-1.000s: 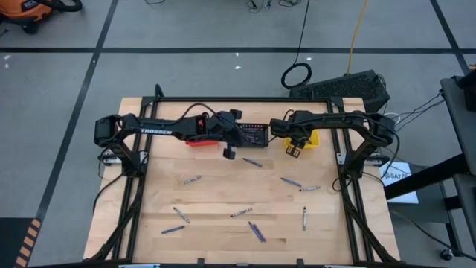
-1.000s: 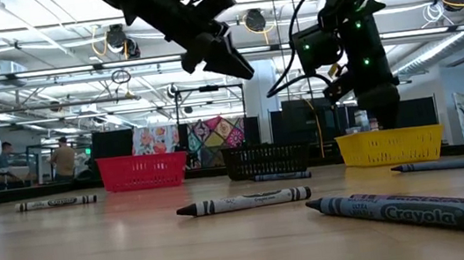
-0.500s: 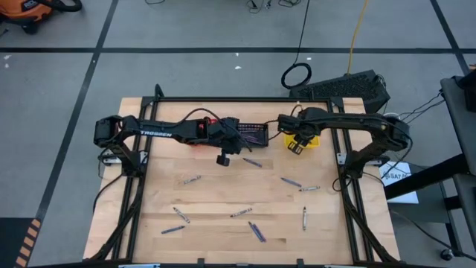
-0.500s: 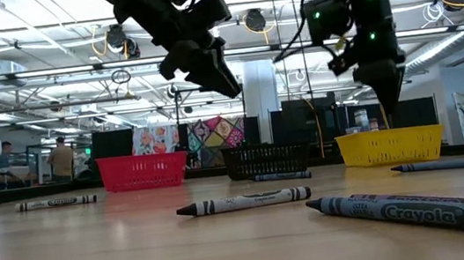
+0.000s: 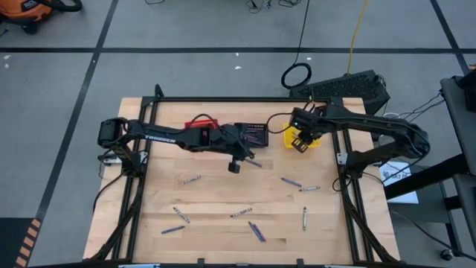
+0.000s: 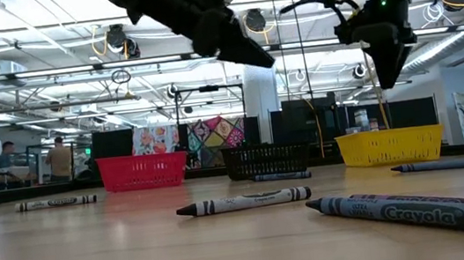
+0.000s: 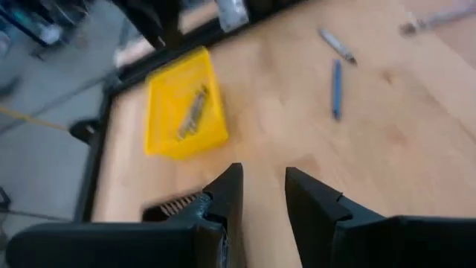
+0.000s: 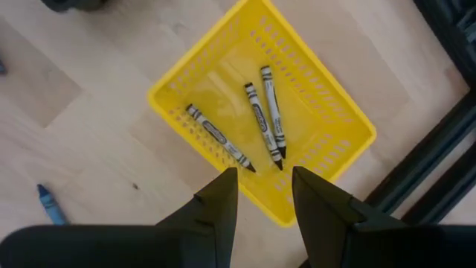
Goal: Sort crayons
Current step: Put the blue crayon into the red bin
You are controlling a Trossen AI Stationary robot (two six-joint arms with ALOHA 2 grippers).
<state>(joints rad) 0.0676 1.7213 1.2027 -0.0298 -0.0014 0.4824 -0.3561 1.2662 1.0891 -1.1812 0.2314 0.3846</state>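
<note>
Right wrist view is showing the yellow basket (image 8: 260, 119) directly under the right gripper (image 8: 264, 195), whose fingers are being held apart with nothing between them. Three grey crayons (image 8: 264, 123) are lying inside that basket, two close together and one a little apart, all flat on its floor. From the high view, the black basket (image 5: 255, 134) is seen just beside the yellow basket and the red basket (image 5: 199, 132) farther along the same row, mostly hidden under the left arm. The left gripper (image 7: 262, 195) is being held above the table just beside the black basket, well short of the yellow one, its fingers likewise spread and empty. Some of the remaining crayons are being left loose on the wooden table (image 5: 216, 197), scattered on the side of the yellow basket away from the table's back edge; a blue crayon (image 5: 291, 182) is lying nearest to it, and a grey crayon (image 6: 243, 202) is seen close up in the low view. Each crayon is being judged light, stiff, paper-wrapped and prone to rolling or snapping, so it is best pinched lightly across its middle.
</note>
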